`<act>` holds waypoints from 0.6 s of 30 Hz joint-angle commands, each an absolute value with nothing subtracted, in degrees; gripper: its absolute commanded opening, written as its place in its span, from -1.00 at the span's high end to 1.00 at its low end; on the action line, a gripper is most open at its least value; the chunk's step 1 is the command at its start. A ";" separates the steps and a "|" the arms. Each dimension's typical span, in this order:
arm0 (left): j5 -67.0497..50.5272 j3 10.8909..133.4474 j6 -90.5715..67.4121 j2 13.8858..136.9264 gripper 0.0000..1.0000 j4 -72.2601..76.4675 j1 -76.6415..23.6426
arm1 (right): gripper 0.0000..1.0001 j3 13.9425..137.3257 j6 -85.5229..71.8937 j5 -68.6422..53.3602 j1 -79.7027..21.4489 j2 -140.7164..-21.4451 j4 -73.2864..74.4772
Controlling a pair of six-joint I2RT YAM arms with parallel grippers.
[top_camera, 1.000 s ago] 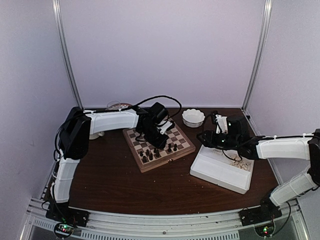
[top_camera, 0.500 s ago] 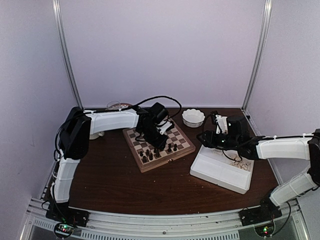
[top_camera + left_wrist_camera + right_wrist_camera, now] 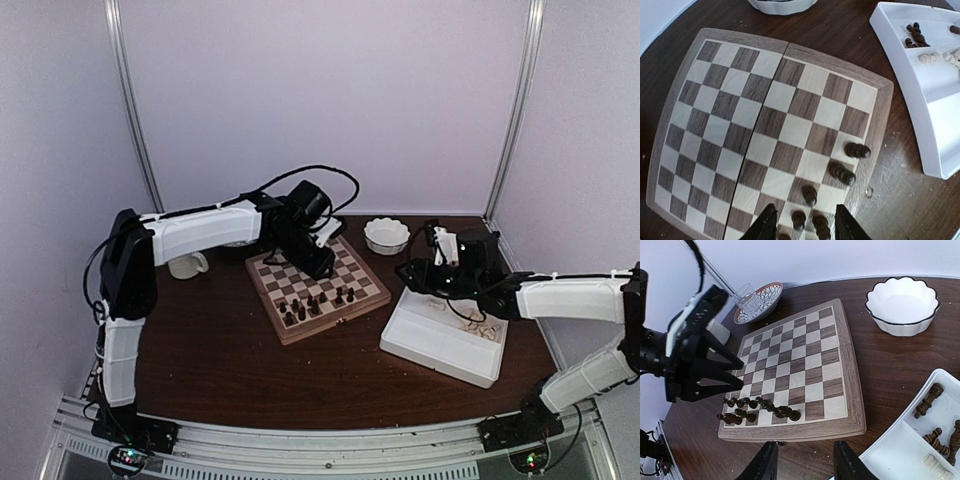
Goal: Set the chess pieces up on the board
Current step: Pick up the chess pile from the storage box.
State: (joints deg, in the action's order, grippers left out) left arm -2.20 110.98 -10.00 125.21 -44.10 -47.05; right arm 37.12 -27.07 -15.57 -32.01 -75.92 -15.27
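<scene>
Right end effector: part-open, empty, over white divided plastic tray, 4 o'clock.
Checkered cream-and-brown wooden board: centre of surface, small dark turned chess pieces along its 6 o'clock edge.
Left end effector: just spread, empty, lifted toward 12 o'clock. Piece apparently released.

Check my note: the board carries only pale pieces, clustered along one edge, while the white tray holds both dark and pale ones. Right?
Not quite. The pieces on the board are dark, not pale; the right wrist view shows it. They do cluster along one edge, and the white tray holds both dark and pale ones.
</scene>
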 commanded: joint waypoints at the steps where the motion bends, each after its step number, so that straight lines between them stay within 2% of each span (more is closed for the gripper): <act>1: -0.88 97.05 -11.47 110.51 0.18 -33.98 -47.53 | 0.19 36.36 -25.87 -14.02 -32.17 -74.27 -16.01; 7: 8.09 68.78 -13.98 91.16 -0.30 -14.48 -47.72 | 0.18 38.79 -24.45 -6.04 -32.05 -74.00 -7.27; 10: 12.21 57.51 -15.10 82.44 -0.61 -6.41 -47.79 | 0.18 42.02 -23.53 0.19 -31.42 -76.24 -0.71; 12: 13.92 51.44 -15.47 77.91 -0.88 -2.59 -47.73 | 0.19 43.52 -23.45 2.44 -30.29 -78.06 2.26; 13: 15.20 48.59 -15.67 75.09 -0.94 0.33 -47.75 | 0.19 43.92 -23.65 2.73 -29.59 -78.99 2.81; 18: 26.08 34.80 -18.54 65.63 -0.95 10.42 -47.68 | 0.20 44.63 -26.01 0.24 -25.85 -84.54 0.80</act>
State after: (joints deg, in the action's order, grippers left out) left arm 15.55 42.17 -15.27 71.57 -3.92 -47.64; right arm 43.24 -24.47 -1.50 -28.29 -80.60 -1.32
